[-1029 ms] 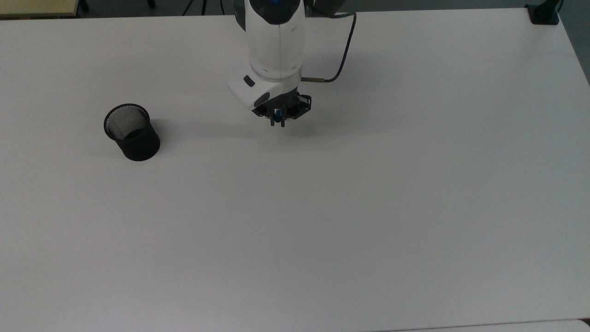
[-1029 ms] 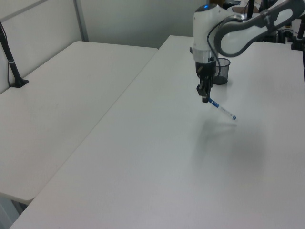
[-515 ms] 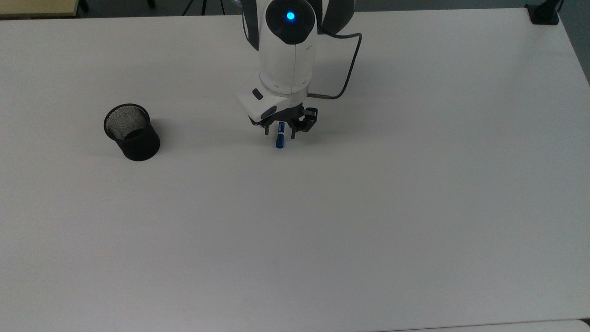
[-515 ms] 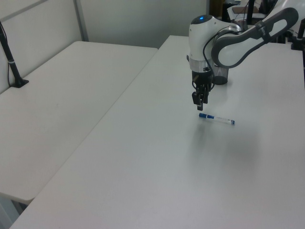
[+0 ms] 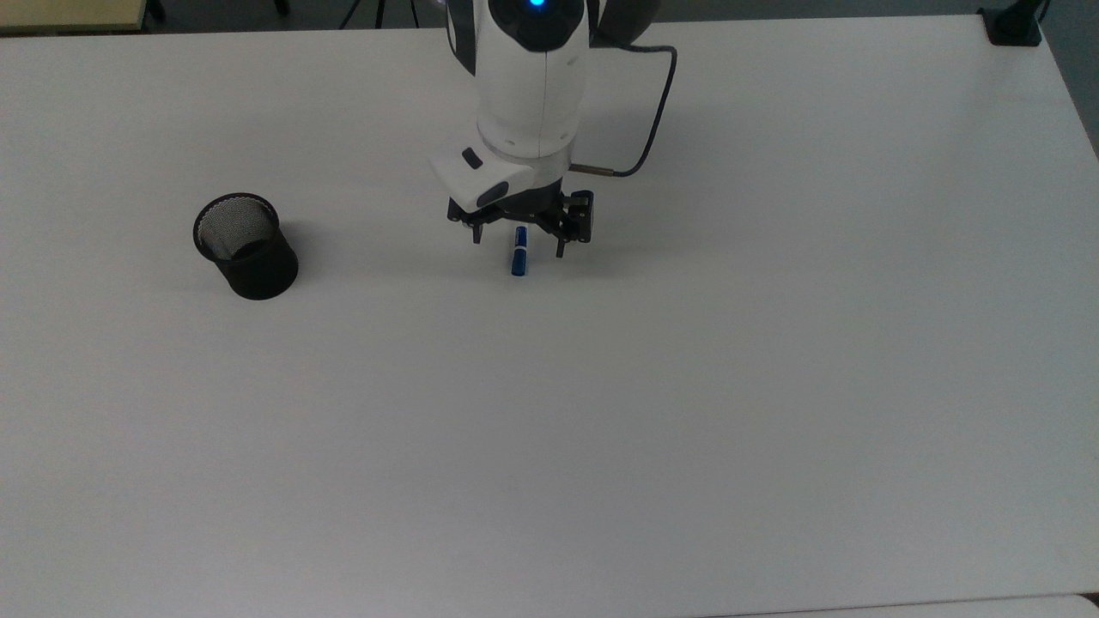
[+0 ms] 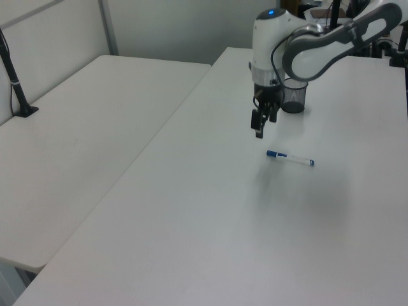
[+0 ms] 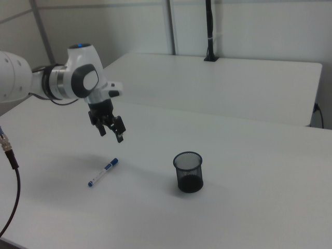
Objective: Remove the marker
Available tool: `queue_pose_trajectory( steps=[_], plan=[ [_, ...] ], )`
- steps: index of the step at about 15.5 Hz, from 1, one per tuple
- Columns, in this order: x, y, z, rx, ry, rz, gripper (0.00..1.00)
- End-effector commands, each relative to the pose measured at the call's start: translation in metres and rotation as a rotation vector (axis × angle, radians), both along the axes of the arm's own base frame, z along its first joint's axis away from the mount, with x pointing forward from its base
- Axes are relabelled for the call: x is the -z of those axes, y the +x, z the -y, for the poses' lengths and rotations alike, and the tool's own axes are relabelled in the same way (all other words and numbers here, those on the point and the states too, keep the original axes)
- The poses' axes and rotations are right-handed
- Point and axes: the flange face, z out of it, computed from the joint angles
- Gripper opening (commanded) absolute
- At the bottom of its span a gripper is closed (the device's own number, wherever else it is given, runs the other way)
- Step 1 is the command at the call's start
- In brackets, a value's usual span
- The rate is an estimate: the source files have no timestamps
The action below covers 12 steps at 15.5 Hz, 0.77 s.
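Observation:
The marker (image 5: pixel 519 262) lies flat on the white table (image 5: pixel 687 386), its blue cap toward the top view's bottom; its whole white barrel shows in the left view (image 6: pixel 290 158) and the right view (image 7: pixel 102 172). My gripper (image 5: pixel 518 241) hangs open above it, fingers spread wide and holding nothing, clear of the table in the left view (image 6: pixel 261 125) and the right view (image 7: pixel 111 134). A black mesh cup (image 5: pixel 247 246) stands upright and apart at the top view's left, also seen in the left view (image 6: pixel 293 97) and the right view (image 7: pixel 188 172).
A cable (image 5: pixel 648 112) loops off the wrist. A second white table (image 6: pixel 76 127) adjoins this one, carrying a black clamped post (image 6: pixel 16 83). Another black clamp (image 5: pixel 1013 26) sits at the top view's upper right corner.
One second ago the gripper held the tilted marker by its cap. It has let go; the marker now lies on the table, and the gripper has opened wider and risen.

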Motion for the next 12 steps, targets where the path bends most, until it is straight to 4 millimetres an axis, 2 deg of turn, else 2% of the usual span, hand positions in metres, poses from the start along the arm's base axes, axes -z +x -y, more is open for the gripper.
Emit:
queue_pose_trajectory(
  steps=[1, 3, 6, 7, 9, 12],
  plan=[
    [-0.081, -0.028, 0.015, 0.056, -0.041, 0.005, 1.0],
    [-0.118, -0.043, 0.028, 0.095, -0.053, 0.025, 1.0],
    [-0.172, -0.072, 0.067, 0.186, -0.021, 0.012, 1.0],
    [-0.183, -0.08, 0.079, 0.2, 0.01, -0.001, 1.0],
    [-0.2, -0.091, 0.091, 0.131, 0.033, 0.005, 1.0],
    [-0.207, -0.088, 0.103, 0.024, 0.025, 0.025, 1.0]
  ],
)
